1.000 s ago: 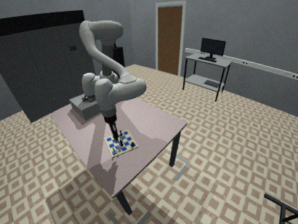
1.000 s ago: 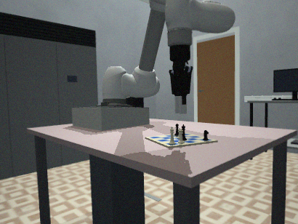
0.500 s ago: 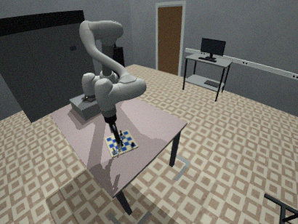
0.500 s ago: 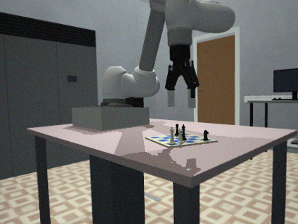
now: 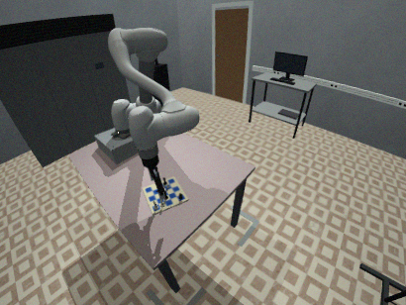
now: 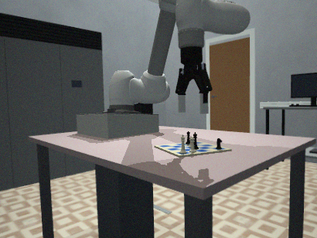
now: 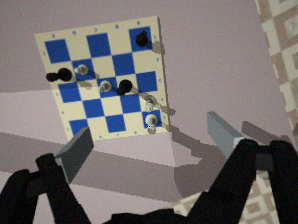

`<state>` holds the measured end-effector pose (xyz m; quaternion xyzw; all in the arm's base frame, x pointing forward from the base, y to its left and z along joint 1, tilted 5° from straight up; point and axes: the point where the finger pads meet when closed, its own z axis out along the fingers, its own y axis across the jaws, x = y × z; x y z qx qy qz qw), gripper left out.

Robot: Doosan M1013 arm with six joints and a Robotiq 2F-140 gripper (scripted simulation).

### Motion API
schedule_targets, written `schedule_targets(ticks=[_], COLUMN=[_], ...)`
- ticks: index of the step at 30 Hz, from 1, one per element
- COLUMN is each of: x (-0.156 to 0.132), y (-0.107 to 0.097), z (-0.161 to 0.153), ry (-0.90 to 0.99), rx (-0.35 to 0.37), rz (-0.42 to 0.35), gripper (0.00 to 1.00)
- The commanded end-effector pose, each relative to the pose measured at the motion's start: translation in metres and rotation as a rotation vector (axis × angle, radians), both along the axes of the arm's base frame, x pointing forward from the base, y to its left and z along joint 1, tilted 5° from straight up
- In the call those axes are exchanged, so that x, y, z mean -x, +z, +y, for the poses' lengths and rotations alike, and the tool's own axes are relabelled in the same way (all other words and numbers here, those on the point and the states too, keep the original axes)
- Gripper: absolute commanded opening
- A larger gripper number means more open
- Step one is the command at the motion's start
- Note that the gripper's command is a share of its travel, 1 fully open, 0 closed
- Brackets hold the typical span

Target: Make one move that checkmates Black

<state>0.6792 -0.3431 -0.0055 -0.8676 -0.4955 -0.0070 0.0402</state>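
A small blue and cream chessboard (image 5: 174, 187) (image 6: 207, 147) (image 7: 100, 44) lies on the pink table (image 5: 208, 163) (image 6: 251, 148) (image 7: 215, 60). In the wrist view a black piece (image 7: 143, 38) stands in a far corner square. Another black piece (image 7: 64, 74) is at the left edge, and a third black piece (image 7: 125, 87) is near the middle. White pieces stand at the left (image 7: 81, 69), in the middle (image 7: 104, 86) and in two squares on the right edge (image 7: 149, 103) (image 7: 151, 120). My gripper (image 5: 159, 190) (image 6: 192, 103) (image 7: 148, 129) is open and empty. It hangs well above the board's near edge.
The arm's grey base block (image 5: 115, 144) (image 6: 116, 124) stands on the table behind the board. A desk with a monitor (image 5: 289, 64) (image 6: 303, 86) stands near the far wall, beside a brown door (image 5: 231, 51).
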Motion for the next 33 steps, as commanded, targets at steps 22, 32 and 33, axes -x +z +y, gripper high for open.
schedule_targets(ticks=[22, 32, 33], x=[-0.001, -0.001, -0.001], y=[0.046, 0.046, 0.046], z=[-0.004, -0.004, -0.004], ry=[0.000, 0.000, 0.000], rx=[0.000, 0.000, 0.000], rz=[0.000, 0.000, 0.000], gripper=[1.00, 1.00, 1.00])
